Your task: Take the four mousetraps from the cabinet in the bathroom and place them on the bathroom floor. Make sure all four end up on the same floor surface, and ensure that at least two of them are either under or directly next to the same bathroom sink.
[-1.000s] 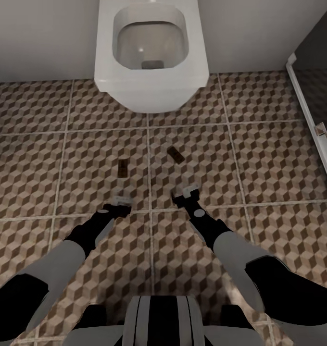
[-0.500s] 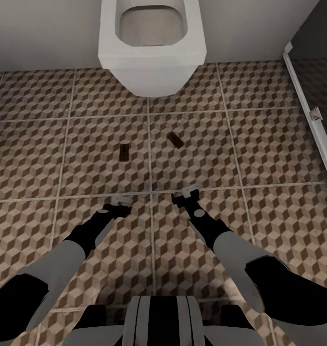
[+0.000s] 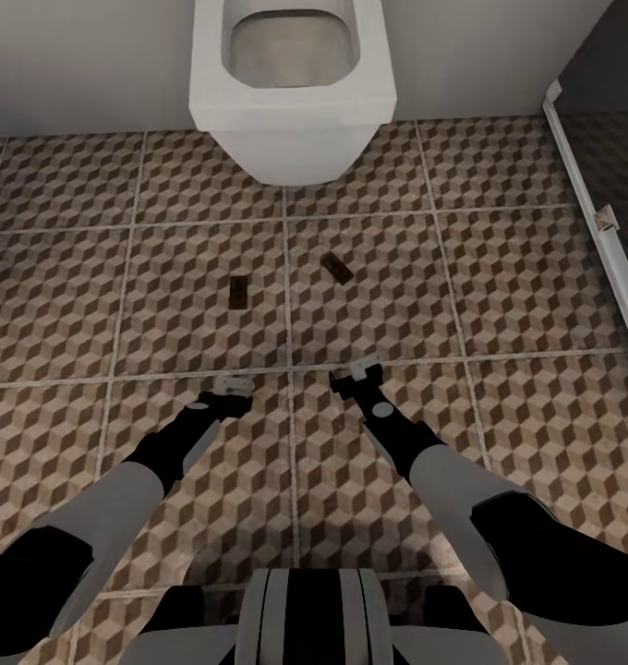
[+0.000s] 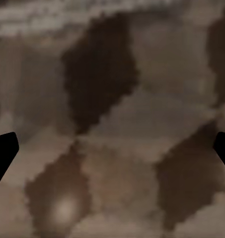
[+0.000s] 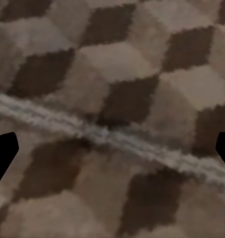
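Two mousetraps lie flat on the bathroom floor (image 3: 517,277) in front of the toilet. One mousetrap (image 3: 238,293) is left of a grout line and the other mousetrap (image 3: 336,269) lies askew to its right. My left gripper (image 3: 233,381) hovers low over the tiles, short of the left trap, open and empty. My right gripper (image 3: 354,374) is also open and empty, short of the right trap. In the left wrist view the left gripper (image 4: 112,153) has bare cube-pattern tile between its spread fingertips. The right gripper (image 5: 112,153) has tile and a grout line between its own. The cabinet and sink are out of view.
A white toilet (image 3: 291,83) stands against the pale back wall, just beyond the traps. At the right runs the white frame (image 3: 586,199) of the dark glass shower enclosure (image 3: 619,102). Patterned tiles stretch to both sides.
A second ago the head camera moved, sliding the toilet and tiles up in the picture. Over the last half second nothing has moved; both grippers stay open.
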You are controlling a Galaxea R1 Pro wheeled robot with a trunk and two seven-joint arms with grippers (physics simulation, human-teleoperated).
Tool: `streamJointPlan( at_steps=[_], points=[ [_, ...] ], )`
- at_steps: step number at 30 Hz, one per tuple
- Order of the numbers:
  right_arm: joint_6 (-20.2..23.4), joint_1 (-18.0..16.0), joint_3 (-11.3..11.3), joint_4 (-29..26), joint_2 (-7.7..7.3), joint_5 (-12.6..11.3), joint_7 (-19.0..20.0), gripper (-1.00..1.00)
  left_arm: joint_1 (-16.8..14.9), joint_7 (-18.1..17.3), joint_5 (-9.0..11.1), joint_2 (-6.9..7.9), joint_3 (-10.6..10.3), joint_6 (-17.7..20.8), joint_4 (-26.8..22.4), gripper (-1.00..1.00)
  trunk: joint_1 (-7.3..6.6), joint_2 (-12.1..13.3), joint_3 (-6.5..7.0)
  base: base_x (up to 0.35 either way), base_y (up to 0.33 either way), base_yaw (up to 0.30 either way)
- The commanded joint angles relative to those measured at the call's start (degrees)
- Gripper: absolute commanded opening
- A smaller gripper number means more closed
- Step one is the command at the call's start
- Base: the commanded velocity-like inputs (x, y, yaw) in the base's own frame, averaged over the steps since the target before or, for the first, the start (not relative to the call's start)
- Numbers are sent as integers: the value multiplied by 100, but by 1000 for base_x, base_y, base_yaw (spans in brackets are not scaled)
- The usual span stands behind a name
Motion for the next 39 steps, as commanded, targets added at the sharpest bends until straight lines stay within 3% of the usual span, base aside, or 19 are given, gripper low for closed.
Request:
streamJointPlan(
  at_steps=[1,29,39],
  points=[
    [-7,-4,13,10,2,60,-47,100,1,47,49,10,-54,51,73,100,0,-1,-3,-1,0,0],
    [-7,-4,13,12,2,59,-47,100,1,47,50,9,-54,52,69,100,0,-1,-3,0,0,0],
    [-7,-4,13,11,2,60,-47,100,1,50,51,7,-53,63,73,100,-25,13,218,0,0,0]
  ],
)
